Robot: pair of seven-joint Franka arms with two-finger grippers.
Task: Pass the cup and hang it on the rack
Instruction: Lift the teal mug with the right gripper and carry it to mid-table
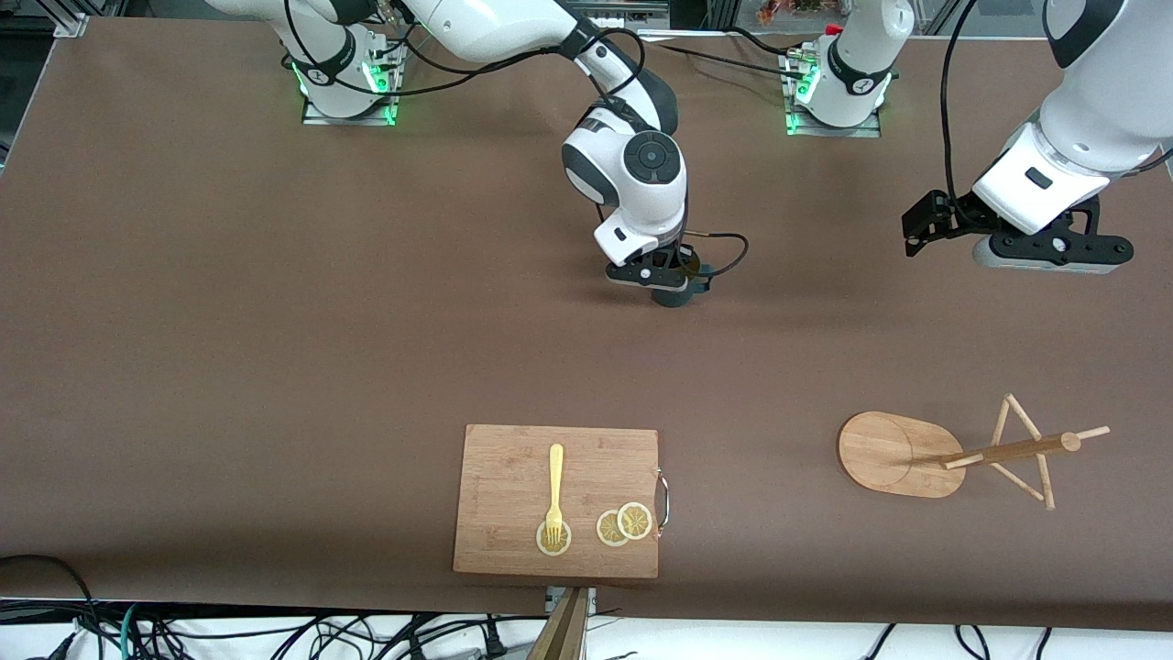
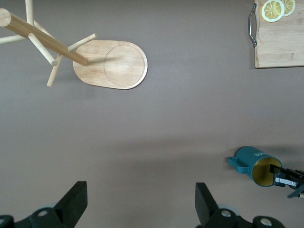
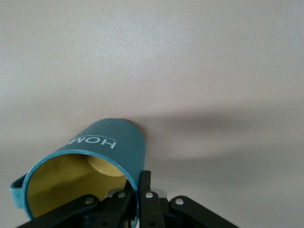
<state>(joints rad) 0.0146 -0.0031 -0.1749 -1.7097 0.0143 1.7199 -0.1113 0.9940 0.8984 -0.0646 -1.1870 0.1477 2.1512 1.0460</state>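
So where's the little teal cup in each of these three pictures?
Front view: cup at mid-table, mostly hidden under the right gripper.
Left wrist view: cup at the lower right edge, rim pinched.
Right wrist view: cup large, at the bottom.
Shared landmark: the right gripper's fingers on its rim.

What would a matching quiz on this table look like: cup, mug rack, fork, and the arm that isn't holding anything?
Things:
1. cup
2. rack
3. fork
4. left gripper

States:
A. lying on the cutting board, tines on a lemon slice
B. open, holding nothing, up over the table
C. gripped at its rim by the right gripper
D. standing with every peg bare

Pairs: 1-C, 2-D, 3-A, 4-B
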